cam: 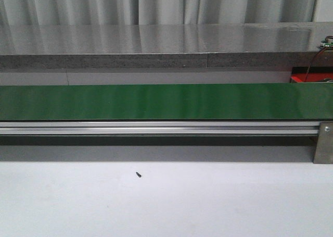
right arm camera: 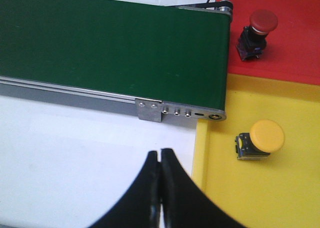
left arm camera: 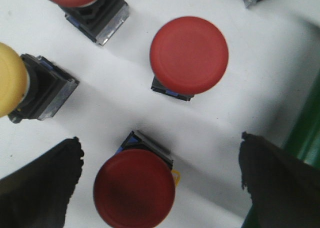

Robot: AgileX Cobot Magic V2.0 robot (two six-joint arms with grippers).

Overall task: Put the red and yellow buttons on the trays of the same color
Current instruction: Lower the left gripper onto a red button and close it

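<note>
The left gripper (left arm camera: 160,188) is hovering wide open around a red button (left arm camera: 134,188), its lower edge cut off. Beyond, a yellow button (left arm camera: 10,80) is lying half out of frame. The right gripper (right arm camera: 160,160) is sitting closed and empty near the yellow tray (right arm camera: 280,198), the red tray (right arm camera: 295,42) lying farther off.

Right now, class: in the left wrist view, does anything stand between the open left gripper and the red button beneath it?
Nothing visible does. The left gripper is open, its fingers either side of the nearest red button. The neighbouring red button and yellow button sit apart from it on the white surface.
</note>
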